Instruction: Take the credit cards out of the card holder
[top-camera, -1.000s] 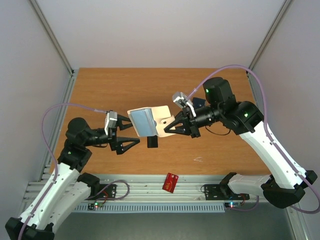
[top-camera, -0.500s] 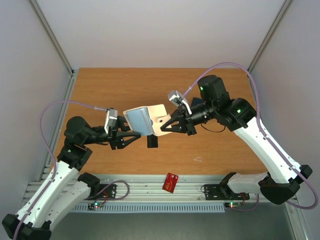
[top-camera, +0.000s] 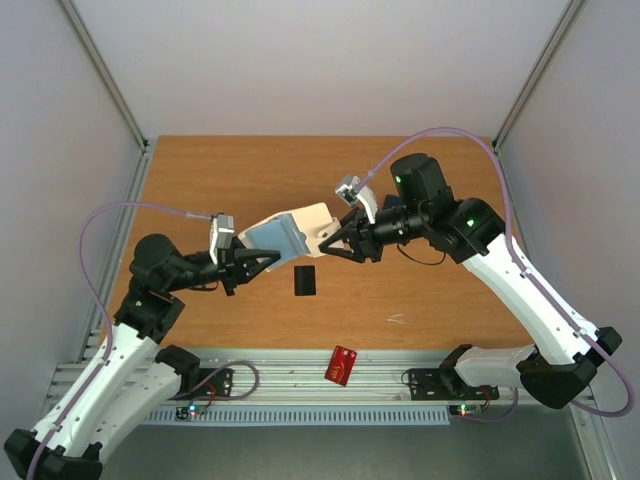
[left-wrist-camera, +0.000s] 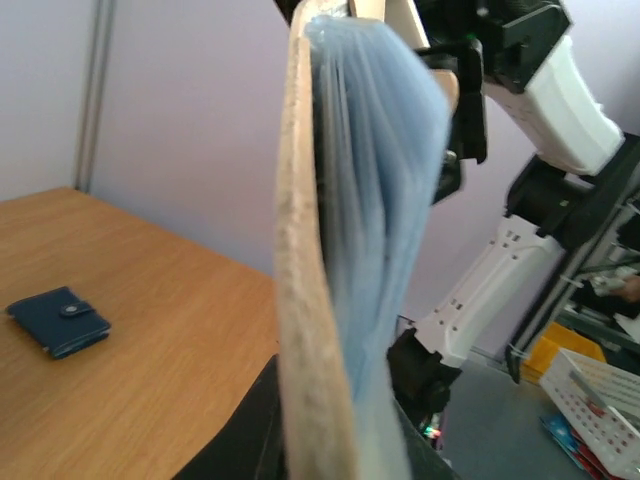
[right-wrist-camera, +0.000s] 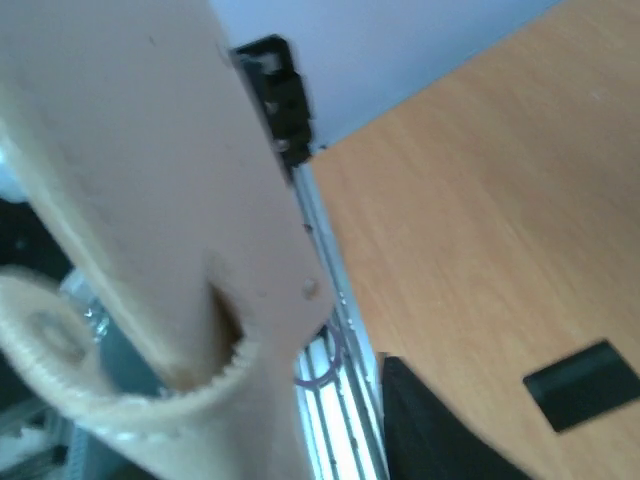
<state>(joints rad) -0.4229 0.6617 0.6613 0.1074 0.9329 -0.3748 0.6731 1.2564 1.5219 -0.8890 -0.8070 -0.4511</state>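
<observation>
Well, the card holder (top-camera: 290, 235) hangs in the air above the middle of the table (top-camera: 220, 180), caught between the two arms, and that looks like the risky part to me. If one arm lets go before the other has a firm bite, the holder could swing down or fall onto the black card (top-camera: 305, 280) lying just below it on the wood. A pull from both sides at once could bend the flap or tear the blue-grey sleeves (left-wrist-camera: 375, 200). A red card (top-camera: 342, 365) lies on the metal rail (top-camera: 250, 360) at the near edge, where a knock could send it off. Whether any card sits in the sleeves I cannot tell. The left claw (top-camera: 265, 262) is drawn together on the holder's near-left corner, and in its wrist view the holder stands edge-on out of its fingers. The right claw (top-camera: 330, 243) has its fingers a little apart around the pale flap on the right side. The flap fills much of the left half of that wrist view, but whether the claw truly pinches it I cannot tell. A small dark wallet (left-wrist-camera: 58, 320) lies apart on the wood.
</observation>
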